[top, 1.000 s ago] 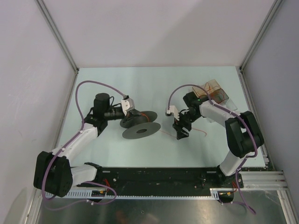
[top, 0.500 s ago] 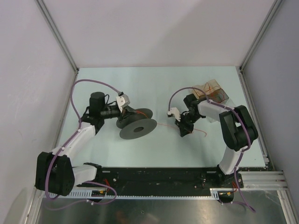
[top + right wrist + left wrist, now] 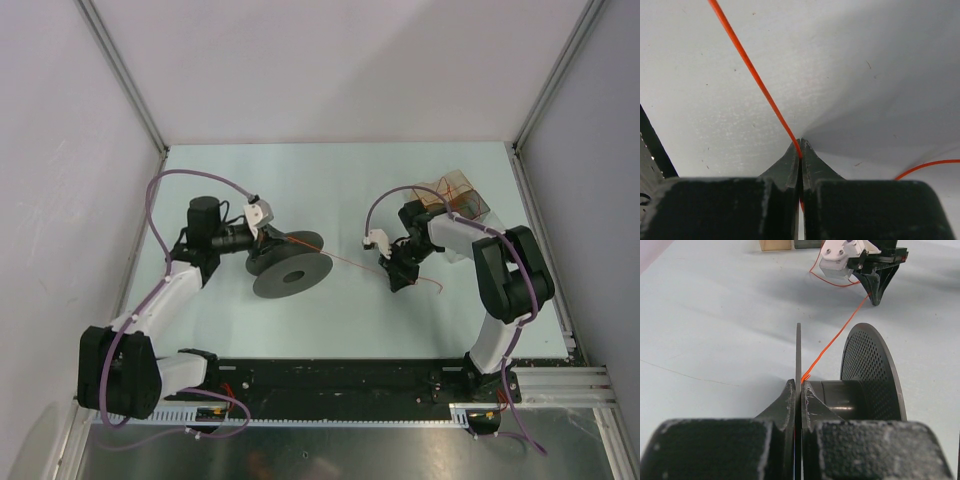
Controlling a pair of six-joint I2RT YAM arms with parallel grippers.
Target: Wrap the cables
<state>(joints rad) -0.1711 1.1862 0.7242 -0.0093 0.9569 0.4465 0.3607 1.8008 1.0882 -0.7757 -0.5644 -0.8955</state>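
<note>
Right jaws pinch the hair-thin red-orange wire (image 3: pixel 756 77) running off the black perforated spool (image 3: pixel 870 370); left jaws clamp its flange.

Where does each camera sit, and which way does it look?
Top external: high behind the robot, looking down at the table; left arm and right arm show.
Left wrist: faces the right gripper across the table; its fingers pinch one flange of the spool.
Right wrist: faces the tabletop; its shut fingers pinch the orange cable.
Shared: top and left wrist both show spool and cable.
</note>
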